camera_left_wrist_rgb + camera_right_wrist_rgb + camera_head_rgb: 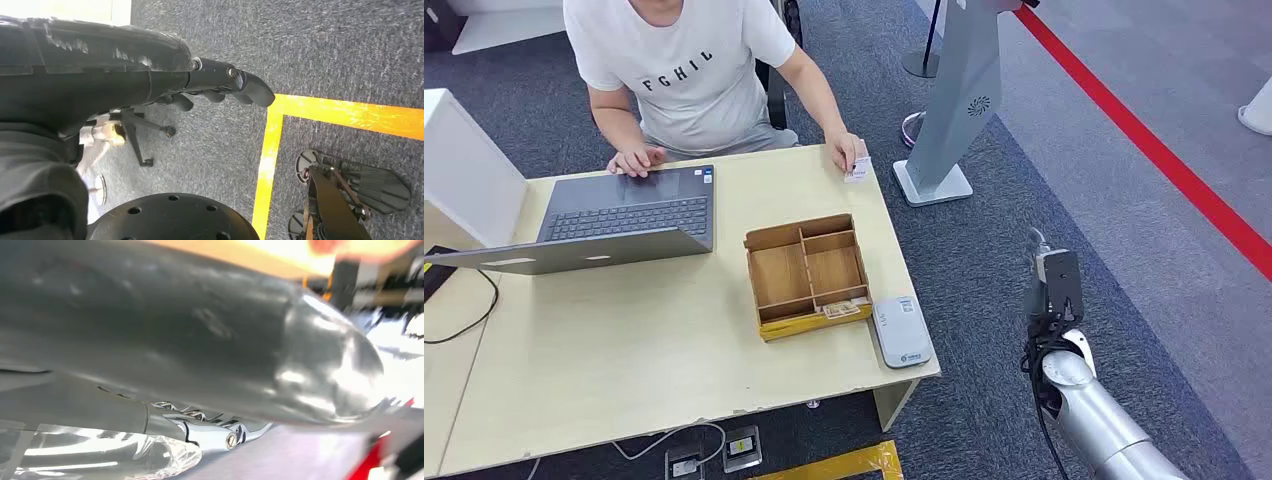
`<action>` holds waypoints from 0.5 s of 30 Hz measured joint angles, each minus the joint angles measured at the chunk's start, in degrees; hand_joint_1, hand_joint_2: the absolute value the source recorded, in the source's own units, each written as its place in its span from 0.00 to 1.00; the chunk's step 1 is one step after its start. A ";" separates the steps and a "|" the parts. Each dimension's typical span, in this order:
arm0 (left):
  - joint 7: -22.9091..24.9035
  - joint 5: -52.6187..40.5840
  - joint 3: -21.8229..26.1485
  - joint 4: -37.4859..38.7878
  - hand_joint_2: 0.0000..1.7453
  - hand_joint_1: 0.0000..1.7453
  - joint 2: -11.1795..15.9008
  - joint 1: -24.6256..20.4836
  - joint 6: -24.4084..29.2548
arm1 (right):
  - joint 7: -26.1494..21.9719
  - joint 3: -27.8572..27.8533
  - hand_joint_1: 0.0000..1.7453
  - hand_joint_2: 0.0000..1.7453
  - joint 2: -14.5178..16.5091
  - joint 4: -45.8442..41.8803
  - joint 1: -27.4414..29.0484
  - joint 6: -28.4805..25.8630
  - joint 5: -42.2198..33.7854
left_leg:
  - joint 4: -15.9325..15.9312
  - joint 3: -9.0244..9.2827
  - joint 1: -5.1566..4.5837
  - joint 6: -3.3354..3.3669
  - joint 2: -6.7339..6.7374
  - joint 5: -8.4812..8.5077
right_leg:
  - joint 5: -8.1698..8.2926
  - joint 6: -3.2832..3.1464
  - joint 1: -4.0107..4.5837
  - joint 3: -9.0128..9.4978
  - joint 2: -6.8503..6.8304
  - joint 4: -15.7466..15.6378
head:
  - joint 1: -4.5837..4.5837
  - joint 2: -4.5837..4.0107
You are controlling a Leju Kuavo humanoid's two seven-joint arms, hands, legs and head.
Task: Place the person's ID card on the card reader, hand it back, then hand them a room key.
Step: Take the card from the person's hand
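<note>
A person sits at the far side of the table and holds a white ID card at its far right corner. The grey card reader lies at the table's near right edge. Beside it stands a wooden compartment box with room key cards in its front slot. My right arm is held out level off the table's right side. My right hand looks blurred, with nothing in it. My left hand hangs over the carpet, fingers stretched out and empty.
An open laptop sits on the table's left half, with the person's other hand at its far edge. A grey kiosk stand rises just right of the table's far corner. A red barrier belt runs further right. Yellow tape marks the carpet.
</note>
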 joint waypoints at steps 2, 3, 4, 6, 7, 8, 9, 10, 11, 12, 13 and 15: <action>0.00 -0.05 0.00 0.00 0.00 0.00 0.02 0.00 -0.08 | 0.58 0.27 0.00 0.00 0.07 -1.91 0.24 0.01 1.42 | 0.00 0.00 0.00 0.00 0.00 0.00 | 0.00 0.00 0.00 0.00 0.00 0.00 | 0.01 0.00; 0.00 -0.09 0.00 0.00 0.00 0.00 0.04 0.00 -0.14 | 1.09 0.51 0.00 0.00 0.14 -3.77 0.46 0.02 2.57 | 0.00 0.00 0.00 0.00 0.00 0.00 | -0.01 0.00 0.01 0.00 0.00 0.00 | 0.01 0.00; 0.00 -0.11 0.00 0.00 0.00 0.00 0.06 0.00 -0.18 | 1.33 0.70 0.00 0.00 0.18 -5.37 0.65 0.02 3.06 | 0.00 0.00 0.00 0.00 0.00 0.00 | -0.01 0.00 0.01 0.00 0.00 0.00 | 0.01 0.00; 0.00 -0.14 0.00 0.00 0.00 0.00 0.10 0.00 -0.20 | 1.56 1.04 0.00 0.00 0.23 -8.02 1.01 0.01 3.47 | 0.00 0.00 0.00 0.00 0.00 0.00 | -0.01 0.00 0.01 -0.01 0.01 0.00 | 0.02 0.00; 0.00 -0.19 0.00 0.00 0.00 0.00 0.11 0.00 -0.22 | 1.72 1.20 0.00 0.00 0.23 -9.07 1.18 0.03 4.28 | 0.00 0.00 0.00 0.00 0.01 0.00 | -0.01 0.00 0.00 -0.01 0.01 0.00 | 0.02 0.00; 0.00 -0.31 0.00 0.00 0.00 0.00 0.13 0.00 -0.30 | 2.16 1.34 0.00 0.00 0.23 -10.00 1.34 0.09 5.99 | 0.00 -0.01 0.00 0.00 0.00 0.00 | -0.01 0.00 0.00 -0.01 0.02 0.00 | 0.02 0.00; 0.00 -0.54 -0.01 0.00 0.00 0.00 0.16 0.00 -0.44 | 3.18 1.48 0.00 0.25 0.24 -10.92 1.43 0.28 9.14 | 0.00 -0.01 0.00 -0.01 0.00 -0.01 | -0.01 0.00 0.00 -0.01 0.02 0.00 | 0.02 0.00; 0.00 -0.81 -0.03 0.00 0.00 0.00 0.20 -0.01 -0.64 | 4.93 1.67 0.00 0.50 0.26 -11.92 1.48 0.65 13.83 | 0.00 -0.01 0.00 -0.01 0.00 -0.01 | -0.01 0.00 0.00 -0.01 0.03 0.00 | 0.02 0.00; 0.00 -1.11 -0.06 0.00 0.00 0.00 0.25 -0.02 -0.87 | 7.47 1.92 0.00 0.75 0.29 -13.01 1.48 1.28 19.61 | 0.00 -0.01 0.00 -0.01 0.01 -0.01 | -0.01 0.00 0.00 -0.01 0.04 0.00 | 0.02 0.00; 0.00 -1.41 -0.09 0.00 0.00 0.00 0.30 -0.03 -1.10 | 10.72 2.28 0.00 1.00 0.33 -14.21 1.43 2.18 26.23 | 0.00 -0.01 0.00 -0.01 0.01 -0.01 | -0.01 0.00 0.00 -0.01 0.04 0.00 | 0.02 0.00; 0.00 -1.63 -0.12 0.00 0.00 0.00 0.34 -0.05 -1.28 | 14.42 2.75 0.00 1.00 0.34 -15.42 1.28 3.28 33.25 | 0.00 -0.01 0.00 -0.01 0.01 -0.01 | -0.01 0.00 0.00 -0.01 0.03 0.00 | 0.01 0.00; 0.00 -1.95 -0.15 0.00 0.00 0.00 0.43 -0.08 -1.46 | 22.03 3.99 0.00 1.00 0.17 -17.56 0.49 5.95 46.95 | 0.00 -0.02 0.01 -0.01 0.01 -0.01 | -0.01 0.00 0.01 -0.02 0.03 0.00 | -0.01 0.00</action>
